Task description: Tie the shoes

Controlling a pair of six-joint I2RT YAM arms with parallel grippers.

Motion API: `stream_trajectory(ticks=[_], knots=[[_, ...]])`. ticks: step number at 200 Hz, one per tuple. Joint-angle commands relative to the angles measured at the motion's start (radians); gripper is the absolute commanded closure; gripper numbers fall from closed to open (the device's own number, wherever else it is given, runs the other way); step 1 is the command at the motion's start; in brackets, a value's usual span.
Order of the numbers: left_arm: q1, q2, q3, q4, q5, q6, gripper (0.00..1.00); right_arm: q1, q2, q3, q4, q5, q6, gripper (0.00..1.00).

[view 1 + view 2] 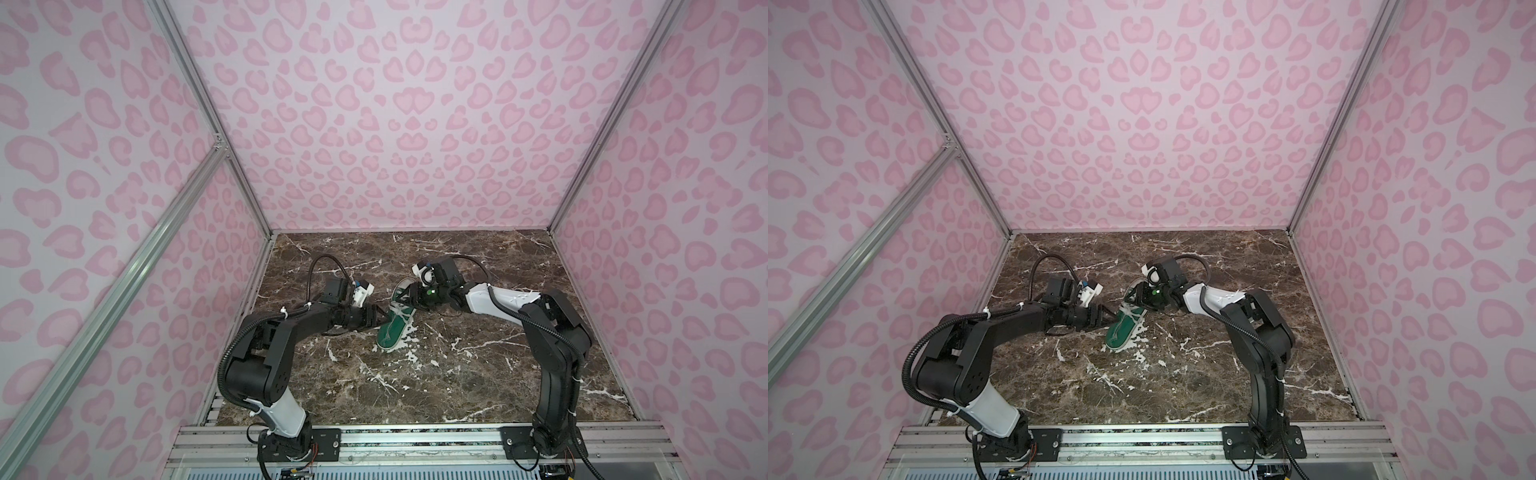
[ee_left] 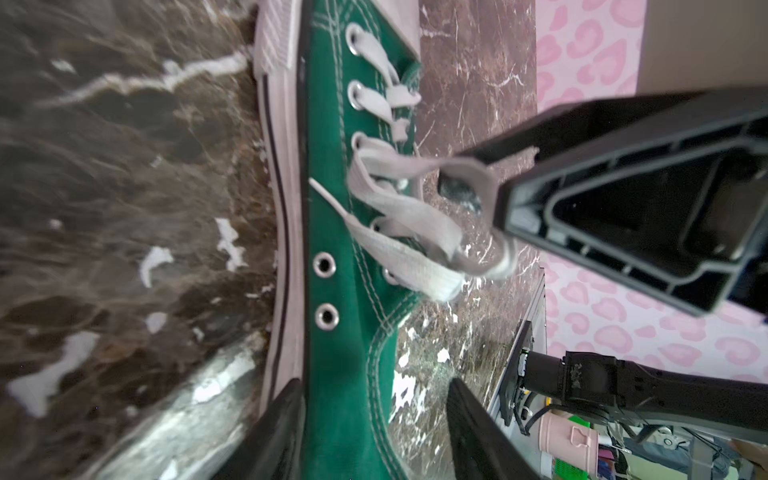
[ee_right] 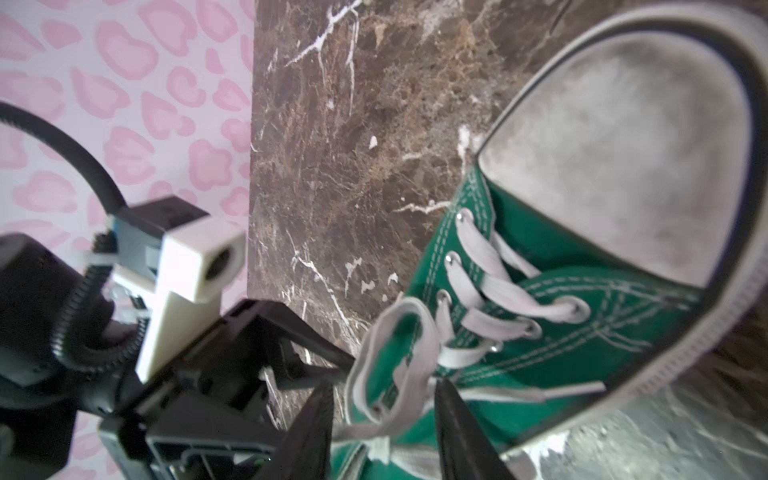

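The shoes are a single green sneaker (image 1: 395,328) (image 1: 1121,330) in both top views, lying mid-table with its white toe cap (image 3: 623,158) towards the back wall. Its white laces (image 2: 399,208) are loose, with a loop (image 3: 390,332) standing up over the tongue. My left gripper (image 2: 376,382) (image 1: 380,316) is open at the shoe's left side. Its jaws straddle the green side wall, one finger by the sole, the other apart from the canvas. My right gripper (image 3: 384,384) (image 1: 405,297) is open over the lacing, the loop between its fingers. The lace drapes round one right finger (image 2: 540,174).
The brown marble table (image 1: 478,374) is boxed in by pink patterned walls (image 1: 415,124) on three sides. An aluminium rail (image 1: 415,440) carrying both arm bases runs along the front edge. The left arm's camera mount (image 3: 195,257) sits close to my right gripper.
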Motion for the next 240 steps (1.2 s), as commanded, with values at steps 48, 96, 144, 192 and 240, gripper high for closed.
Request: stream_trajectory(ticks=[48, 96, 144, 192, 240], knots=[[-0.062, -0.080, -0.104, 0.151, -0.074, -0.119, 0.43, 0.025, 0.045, 0.094, -0.009, -0.063, -0.019, 0.58], [-0.040, -0.138, -0.031, 0.120, -0.127, -0.166, 0.42, 0.021, -0.013, 0.155, -0.302, 0.070, -0.192, 0.56], [-0.051, -0.036, 0.048, 0.195, -0.106, -0.226, 0.41, -0.013, -0.053, 0.131, -0.322, 0.072, -0.212, 0.55], [-0.083, 0.030, 0.133, 0.166, -0.127, -0.194, 0.39, -0.054, -0.090, 0.092, -0.286, 0.044, -0.186, 0.55], [-0.090, 0.083, 0.160, 0.162, -0.134, -0.208, 0.38, -0.081, -0.122, 0.058, -0.284, 0.036, -0.188, 0.55]])
